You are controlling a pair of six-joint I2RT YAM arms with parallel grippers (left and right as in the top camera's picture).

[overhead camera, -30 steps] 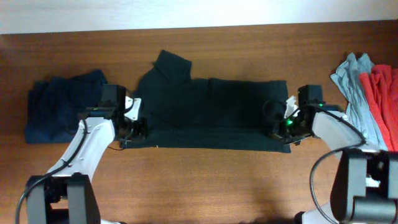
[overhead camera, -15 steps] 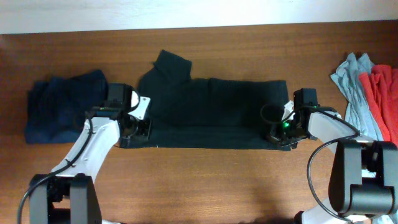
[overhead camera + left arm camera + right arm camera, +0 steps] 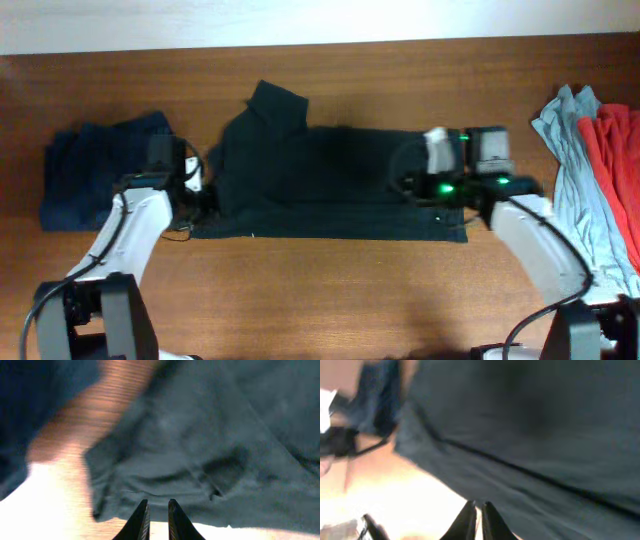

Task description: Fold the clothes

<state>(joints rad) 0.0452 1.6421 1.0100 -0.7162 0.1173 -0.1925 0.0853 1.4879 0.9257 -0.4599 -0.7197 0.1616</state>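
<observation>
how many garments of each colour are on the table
black t-shirt: 1
navy garment: 1
grey-blue garment: 1
red garment: 1
total: 4

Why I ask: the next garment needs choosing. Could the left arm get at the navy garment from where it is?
Probably yes. The navy garment lies uncovered right beside the left arm, whose fingers are at the left end of the black T-shirt; nothing stands between.

I see the counter point(image 3: 330, 290) carrying a black T-shirt point(image 3: 320, 170) centrally, a navy garment point(image 3: 90, 175) left, a grey-blue garment point(image 3: 568, 140) and red garment point(image 3: 615, 150) right.
</observation>
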